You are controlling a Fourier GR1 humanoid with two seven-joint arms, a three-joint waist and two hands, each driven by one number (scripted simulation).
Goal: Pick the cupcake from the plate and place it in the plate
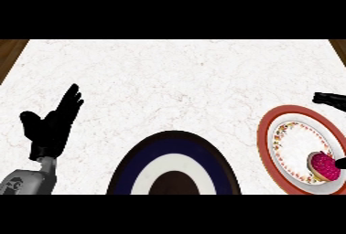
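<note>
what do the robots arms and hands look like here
The left hand is matte black all over, fingers and thumb alike, and sits on a slim black wrist. Below it comes a grey forearm with a rounded shell and a dark circular mark on its side. Of the right hand only black finger parts show at the view's right edge; its forearm is out of view. No cables show.

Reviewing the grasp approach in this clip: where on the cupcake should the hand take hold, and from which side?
Probably round the cupcake at its pale wrapper sides, below the pink top, coming from the right, where the right hand shows at the view's edge. It sits near the lower right rim of the red-rimmed plate, so that side looks most open. The left hand rests open, far left.
</note>
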